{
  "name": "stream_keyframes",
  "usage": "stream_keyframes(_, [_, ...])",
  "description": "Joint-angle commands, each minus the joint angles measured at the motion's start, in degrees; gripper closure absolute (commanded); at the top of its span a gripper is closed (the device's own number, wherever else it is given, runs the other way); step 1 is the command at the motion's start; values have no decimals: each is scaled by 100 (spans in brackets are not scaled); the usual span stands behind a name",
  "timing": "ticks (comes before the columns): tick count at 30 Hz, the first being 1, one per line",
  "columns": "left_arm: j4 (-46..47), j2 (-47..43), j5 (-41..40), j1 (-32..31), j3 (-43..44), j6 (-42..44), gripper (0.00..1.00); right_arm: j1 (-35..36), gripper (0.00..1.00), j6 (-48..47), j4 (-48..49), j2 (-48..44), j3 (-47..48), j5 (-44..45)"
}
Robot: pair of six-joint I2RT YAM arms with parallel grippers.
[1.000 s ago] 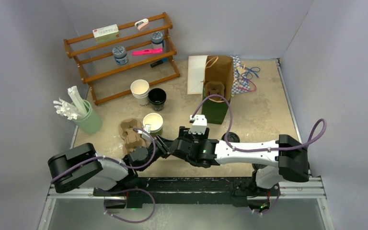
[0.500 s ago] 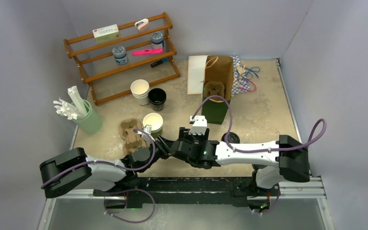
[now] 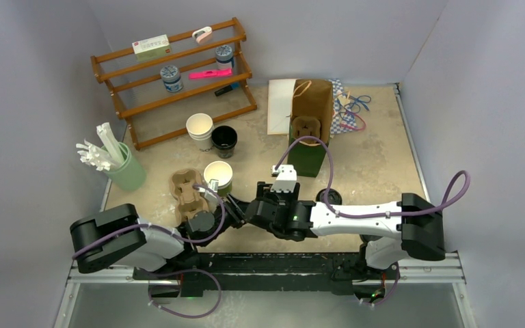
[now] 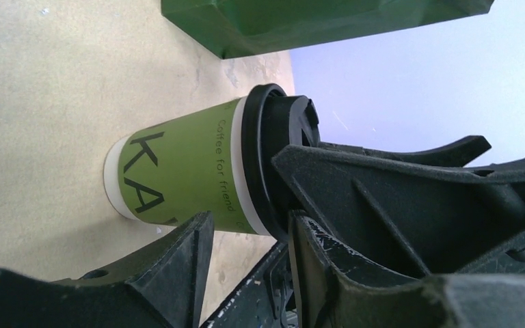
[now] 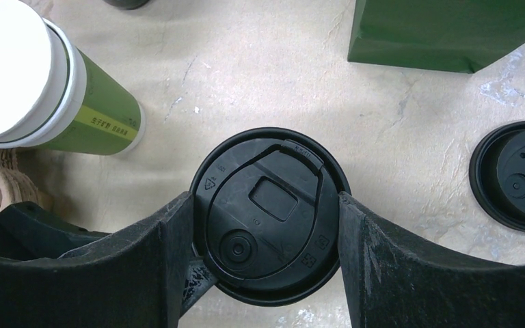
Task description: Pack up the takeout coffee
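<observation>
The takeout coffee (image 4: 184, 171) is an olive-green paper cup with a black sip lid (image 5: 270, 212), standing on the table. My right gripper (image 5: 266, 205) comes down over it from above, its two fingers pressed against opposite edges of the lid. My left gripper (image 4: 249, 225) is at the cup's side. Its jaws stand apart and the cup lies just beyond the fingertips, not between them. In the top view the two grippers meet at the table's front, left gripper (image 3: 227, 205) against right gripper (image 3: 249, 210), and the cup is hidden beneath them.
A lidless green cup (image 3: 217, 174) and a cardboard cup carrier (image 3: 186, 191) stand just left of the grippers. A loose black lid (image 3: 329, 197) lies to the right. Behind are a green paper bag (image 3: 307, 154) with a brown inside, a white cup (image 3: 199, 128), a black cup (image 3: 223, 139) and a wooden rack (image 3: 174, 75).
My left gripper's jaws have spread apart and its arm has shifted a little at the near left. The right gripper has stayed on the lid.
</observation>
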Motion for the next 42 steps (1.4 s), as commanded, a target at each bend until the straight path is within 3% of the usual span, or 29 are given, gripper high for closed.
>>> stream_keyframes(1, [825, -139, 403, -221, -32, -159, 54, 84, 52, 61, -588, 451, -373, -2242])
stream_keyframes(10, [-37, -831, 100, -448, 91, -28, 44, -395, 54, -224, -283, 305, -263, -2465])
stream_keyframes(19, [1146, 184, 7, -477, 24, -239, 41, -400, 54, -196, -278, 396, -210, -2487])
stream_keyframes(32, [3523, 2089, -1145, -959, 155, -351, 41, -369, 56, 310, -379, 462, -51, -2088])
stream_keyframes(42, [3593, 2238, -1300, -959, 317, -277, 41, -369, 55, 421, -471, 298, -131, -2027])
